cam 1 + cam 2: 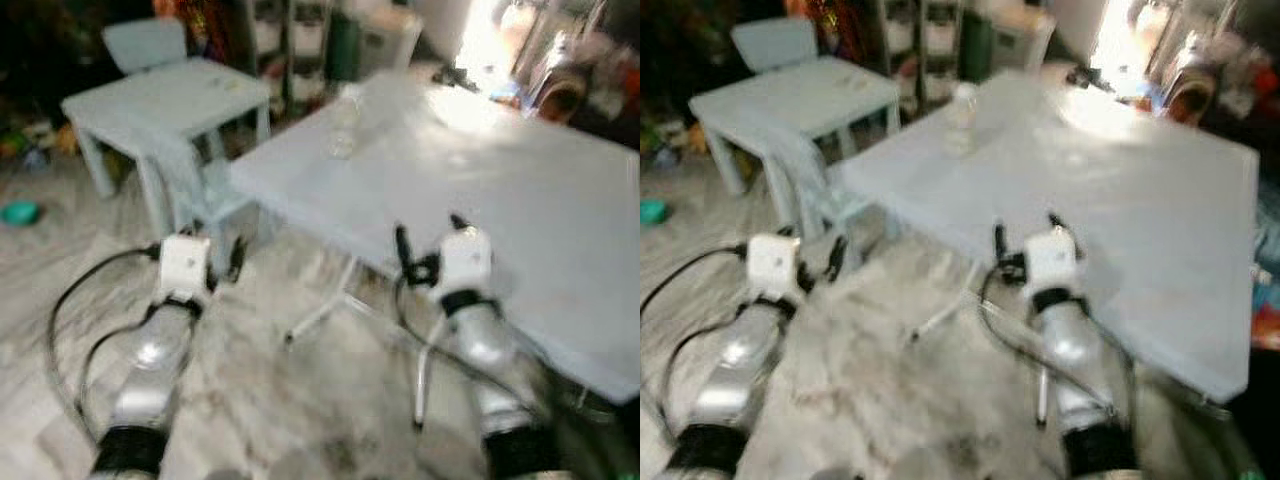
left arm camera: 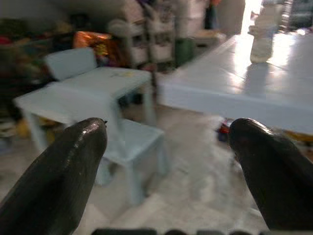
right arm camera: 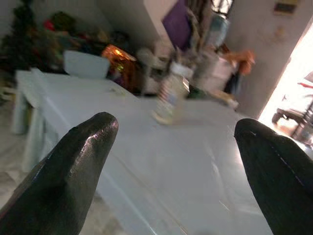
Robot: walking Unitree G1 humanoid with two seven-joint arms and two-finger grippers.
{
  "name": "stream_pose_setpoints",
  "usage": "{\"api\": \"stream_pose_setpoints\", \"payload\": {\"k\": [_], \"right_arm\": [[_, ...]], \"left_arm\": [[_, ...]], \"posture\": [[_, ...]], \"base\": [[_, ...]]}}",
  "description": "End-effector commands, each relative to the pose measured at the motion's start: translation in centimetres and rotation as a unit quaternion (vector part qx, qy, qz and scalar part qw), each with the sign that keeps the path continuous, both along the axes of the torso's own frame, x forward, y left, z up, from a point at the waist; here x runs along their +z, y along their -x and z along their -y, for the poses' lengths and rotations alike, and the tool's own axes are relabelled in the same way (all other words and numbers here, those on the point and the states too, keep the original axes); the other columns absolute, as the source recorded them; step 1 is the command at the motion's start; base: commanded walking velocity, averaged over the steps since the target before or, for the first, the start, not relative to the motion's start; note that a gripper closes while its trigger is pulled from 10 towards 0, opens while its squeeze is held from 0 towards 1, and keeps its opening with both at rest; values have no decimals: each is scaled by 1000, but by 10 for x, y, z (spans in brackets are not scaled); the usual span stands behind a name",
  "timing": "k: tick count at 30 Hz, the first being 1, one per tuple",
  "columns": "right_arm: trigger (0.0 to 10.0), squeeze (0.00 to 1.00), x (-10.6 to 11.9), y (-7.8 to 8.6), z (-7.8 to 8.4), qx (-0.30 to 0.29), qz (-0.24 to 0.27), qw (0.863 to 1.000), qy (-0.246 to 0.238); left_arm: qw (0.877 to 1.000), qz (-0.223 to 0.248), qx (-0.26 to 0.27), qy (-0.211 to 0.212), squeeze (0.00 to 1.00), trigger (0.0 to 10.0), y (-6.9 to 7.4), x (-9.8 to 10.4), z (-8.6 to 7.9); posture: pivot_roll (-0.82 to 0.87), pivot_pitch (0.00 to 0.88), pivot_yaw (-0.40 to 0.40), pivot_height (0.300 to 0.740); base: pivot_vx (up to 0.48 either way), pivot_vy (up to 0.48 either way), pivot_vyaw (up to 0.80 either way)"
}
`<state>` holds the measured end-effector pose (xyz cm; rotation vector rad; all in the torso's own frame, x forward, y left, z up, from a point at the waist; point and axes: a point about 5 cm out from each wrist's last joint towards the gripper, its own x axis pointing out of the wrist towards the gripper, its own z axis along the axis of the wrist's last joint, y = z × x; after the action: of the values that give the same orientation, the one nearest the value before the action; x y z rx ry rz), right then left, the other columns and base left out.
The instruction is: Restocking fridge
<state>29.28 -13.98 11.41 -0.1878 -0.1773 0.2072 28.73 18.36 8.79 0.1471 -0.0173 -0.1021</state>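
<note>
1. Hands first, nearest to me: my left hand (image 1: 225,262) hangs at about table height over the pale marbled floor (image 1: 260,400), fingers spread with nothing between them; my right hand (image 1: 1025,240) sits at the near edge of the large pale grey table (image 1: 1120,200), fingers likewise apart and empty.
2. Progress, as I judge it: nothing is picked up yet and no fridge is in sight, so the restocking has barely begun. Fetching and carrying are all still ahead.
3. Farther on, the clear plastic bottle with a white cap (image 3: 168,95) stands upright on the table's far part, well apart from both hands. I take it to be the item to stock.
4. To my left, a small pale blue child's table (image 1: 170,100) and a pale blue child's chair (image 2: 134,144) stand just beside the big table's corner; they crowd my left arm's path.
5. Beyond lie cluttered shelves and a small teal bowl (image 1: 20,212) on the floor. Head views are blurred.
</note>
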Motion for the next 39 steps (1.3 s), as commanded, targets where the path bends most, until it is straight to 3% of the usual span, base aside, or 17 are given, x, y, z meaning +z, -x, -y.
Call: {"api": "stream_pose_setpoints", "payload": {"k": [1, 17, 24, 39], "right_arm": [[10000, 0, 5, -2, 14, -23, 9, 1000, 6], [10000, 0, 6, -4, 13, -19, 13, 1000, 9], [10000, 0, 9, -6, 12, -21, 21, 1000, 8], [10000, 0, 10, -9, 10, -16, 20, 1000, 5]], "left_arm": [[1000, 16, -27, 2, 0, 10000, -5, 8, 14], [999, 17, -43, -2, 0, 10000, -5, 7, 22], [996, 9, -85, 3, 0, 10000, 0, 3, 33], [996, 8, -86, 10, 0, 10000, -2, 3, 33]], "posture": [[25, 0, -41, 740], [22, 0, -45, 740], [23, 0, -47, 740], [23, 0, -50, 740]], "base": [[480, 0, 0], [480, 0, 0], [475, 0, 0], [463, 0, -153]]}}
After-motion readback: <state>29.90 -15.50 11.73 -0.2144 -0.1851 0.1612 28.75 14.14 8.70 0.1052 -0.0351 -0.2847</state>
